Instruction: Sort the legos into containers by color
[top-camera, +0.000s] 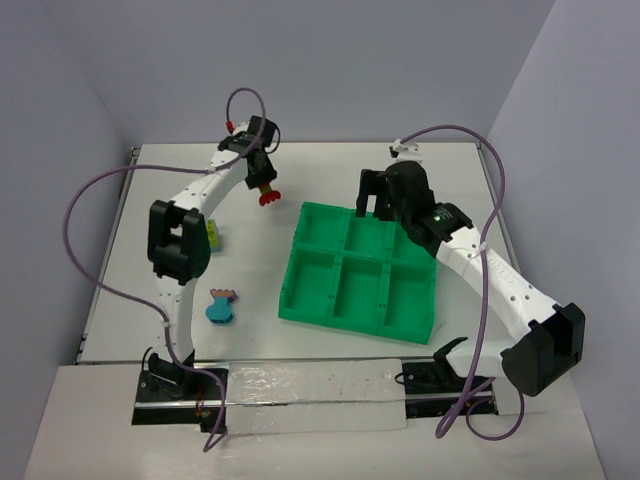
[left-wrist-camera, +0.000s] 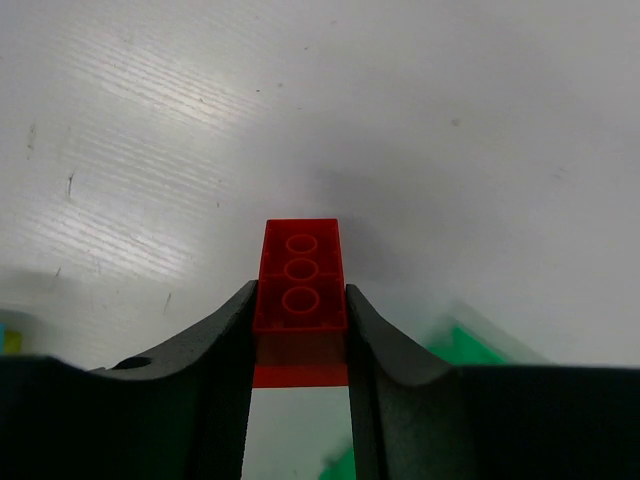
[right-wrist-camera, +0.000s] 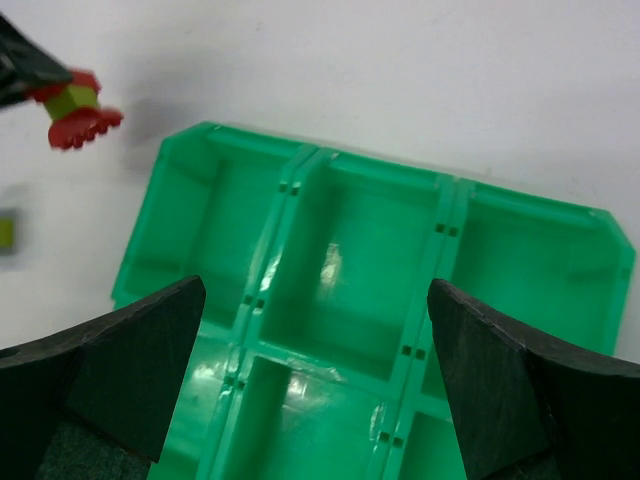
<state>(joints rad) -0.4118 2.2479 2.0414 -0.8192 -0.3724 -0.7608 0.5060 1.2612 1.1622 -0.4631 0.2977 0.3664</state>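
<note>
The green tray (top-camera: 350, 322) seems empty. Left gripper (left-wrist-camera: 300, 300) pinches a red brick (left-wrist-camera: 300, 265); right gripper (right-wrist-camera: 315, 290) gapes wide above the tray. White table (top-camera: 330, 170), grey walls (top-camera: 330, 60).

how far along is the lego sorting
Nothing sorted yet: the green tray looks empty. In hand: the left gripper clamps a red lego cluster beside the tray. Left: that, a yellow-green lego and a blue-and-pink cluster on the table. The right gripper hangs open over the tray.
</note>
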